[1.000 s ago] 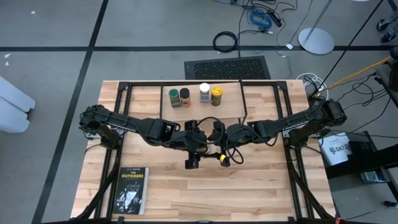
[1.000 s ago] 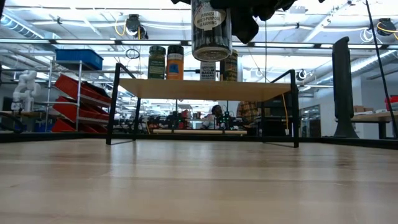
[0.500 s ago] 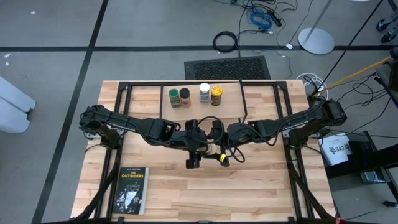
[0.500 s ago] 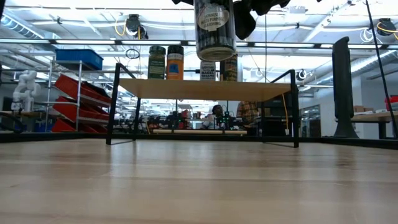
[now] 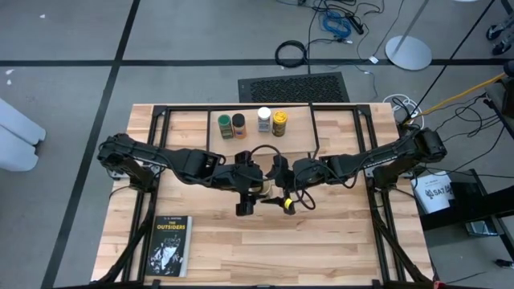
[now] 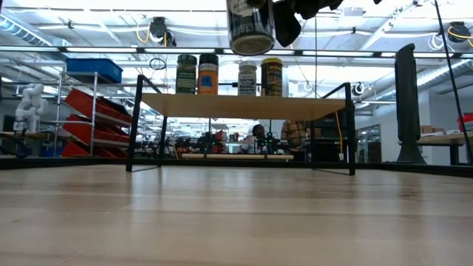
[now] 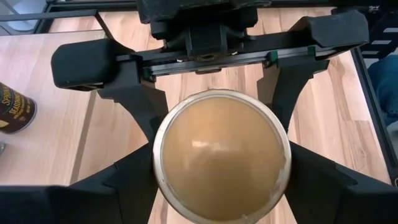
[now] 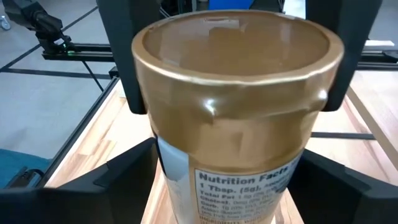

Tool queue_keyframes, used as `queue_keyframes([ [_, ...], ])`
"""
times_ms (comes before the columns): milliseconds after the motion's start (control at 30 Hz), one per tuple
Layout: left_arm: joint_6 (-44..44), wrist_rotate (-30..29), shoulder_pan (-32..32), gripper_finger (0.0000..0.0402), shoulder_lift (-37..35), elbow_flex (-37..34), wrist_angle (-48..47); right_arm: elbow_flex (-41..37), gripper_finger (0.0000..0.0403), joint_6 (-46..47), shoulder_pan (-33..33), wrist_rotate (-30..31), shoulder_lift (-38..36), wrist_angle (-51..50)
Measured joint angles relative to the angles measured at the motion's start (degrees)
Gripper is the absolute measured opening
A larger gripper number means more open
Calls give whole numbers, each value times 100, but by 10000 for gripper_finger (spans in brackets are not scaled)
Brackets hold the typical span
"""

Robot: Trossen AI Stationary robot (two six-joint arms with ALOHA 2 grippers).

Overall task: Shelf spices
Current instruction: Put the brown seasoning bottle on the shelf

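Left jaws grip the tan-lidded jar (right jaws flank it too, hold unclear). It has risen above the shelf, so shelving looks next.

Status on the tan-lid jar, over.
Left gripper clamped on tan-lid jar, lifted mid-table. Right gripper alongside it. Four jars on shelf; nothing blocking the way.

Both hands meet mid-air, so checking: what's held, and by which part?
The tan-lidded jar, clamped by its sides in the left hand. The right hand has its fingers either side of it too; whether they grip cannot be told.
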Motion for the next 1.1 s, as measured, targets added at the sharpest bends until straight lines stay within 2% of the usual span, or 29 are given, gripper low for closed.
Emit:
queue_keyframes([
  [400, -2, -22, -1, 290, -7, 5, 8, -15, 316, -43, 0, -4, 7, 132],
  [800, -4, -88, -32, 290, -9, 9, 4, -17, 356, -311, 74, 181, 11, 313],
  [933, -4, -79, -34, 290, -9, 9, 6, -17, 347, -367, 101, 252, 11, 314],
  [1100, -11, -49, -34, 290, -9, 9, 24, -17, 312, -386, 98, 296, 11, 426],
])
